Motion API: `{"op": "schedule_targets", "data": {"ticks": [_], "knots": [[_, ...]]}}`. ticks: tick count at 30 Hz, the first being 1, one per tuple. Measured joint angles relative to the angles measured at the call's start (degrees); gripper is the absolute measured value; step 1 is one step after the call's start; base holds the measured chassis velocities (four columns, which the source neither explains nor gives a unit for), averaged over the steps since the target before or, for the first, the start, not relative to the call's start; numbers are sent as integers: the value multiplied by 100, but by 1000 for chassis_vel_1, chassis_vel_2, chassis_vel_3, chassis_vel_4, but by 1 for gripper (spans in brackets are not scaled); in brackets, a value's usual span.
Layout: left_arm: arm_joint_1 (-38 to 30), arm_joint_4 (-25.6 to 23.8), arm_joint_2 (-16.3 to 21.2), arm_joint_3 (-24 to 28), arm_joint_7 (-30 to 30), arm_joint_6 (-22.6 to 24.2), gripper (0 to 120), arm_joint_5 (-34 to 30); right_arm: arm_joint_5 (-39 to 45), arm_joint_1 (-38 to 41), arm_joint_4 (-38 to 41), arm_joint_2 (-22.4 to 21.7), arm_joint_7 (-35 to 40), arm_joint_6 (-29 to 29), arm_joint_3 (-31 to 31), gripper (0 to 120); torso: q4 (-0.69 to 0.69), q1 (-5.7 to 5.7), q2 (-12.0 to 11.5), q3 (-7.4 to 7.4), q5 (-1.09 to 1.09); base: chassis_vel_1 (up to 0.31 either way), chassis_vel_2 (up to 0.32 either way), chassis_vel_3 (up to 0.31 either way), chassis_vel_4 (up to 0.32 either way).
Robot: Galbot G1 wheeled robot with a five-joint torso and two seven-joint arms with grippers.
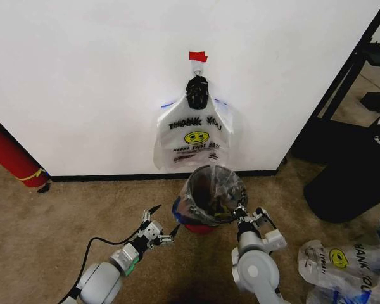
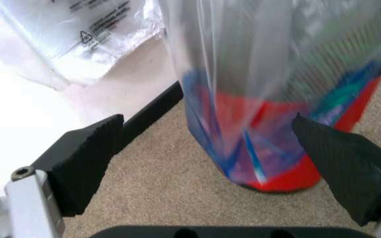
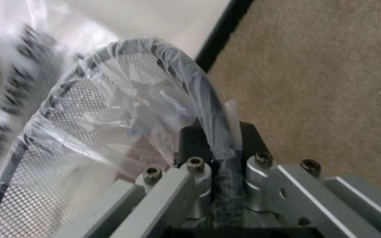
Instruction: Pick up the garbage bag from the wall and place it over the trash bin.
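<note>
A thin, limp, slippery garbage bag [image 1: 209, 193] drapes the trash bin [image 1: 199, 227] below the wall [image 1: 88, 76], the right end effector [image 1: 242, 216] clamped on its bagged rim, seemingly the surest hold, the left end effector [image 1: 159, 229] spread apart beside it.

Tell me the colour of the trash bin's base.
Red, seen through the garbage bag on the trash bin; clearest in the left wrist view.
</note>
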Motion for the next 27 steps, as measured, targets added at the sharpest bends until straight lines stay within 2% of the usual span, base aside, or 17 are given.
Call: {"op": "schedule_targets", "data": {"ticks": [3, 7, 12, 13, 18, 19, 27], "knots": [[0, 46, -47, 40, -56, -1, 100, 8, -287, 101, -183, 0, 93, -262, -16, 1, 0, 0, 0, 0, 0, 0, 0, 0, 0], [3, 59, -58, 52, -83, -5, 100, 8, -802, 145, -429, -20, -125, -219, -59, 1, -1, 0, 0, 0, 0, 0, 0, 0, 0], [9, 60, -51, 53, -118, -22, 100, 6, -988, 143, -524, -67, -273, -288, -116, 23, -1, 0, 0, 0, -1, 0, 0, 0, 0], [9, 60, -51, 53, -118, -22, 100, 6, -988, 143, -524, -67, -273, -288, -116, 23, -1, 0, 0, 0, -1, 0, 0, 0, 0], [35, 6, -50, 55, -131, -35, 100, 9, -881, 5, -335, -128, -254, -512, -119, 42, 2, 0, 0, 0, 2, 0, 0, 0, 0], [35, 6, -50, 55, -131, -35, 100, 9, -881, 5, -335, -128, -254, -512, -119, 42, 2, 0, 0, 0, 2, 0, 0, 0, 0], [119, -32, -61, 26, -163, -128, 100, 47, -763, -517, 527, -420, 139, -928, -24, 75, 1, 0, 0, 0, 1, 0, 0, 0, 0]]}}
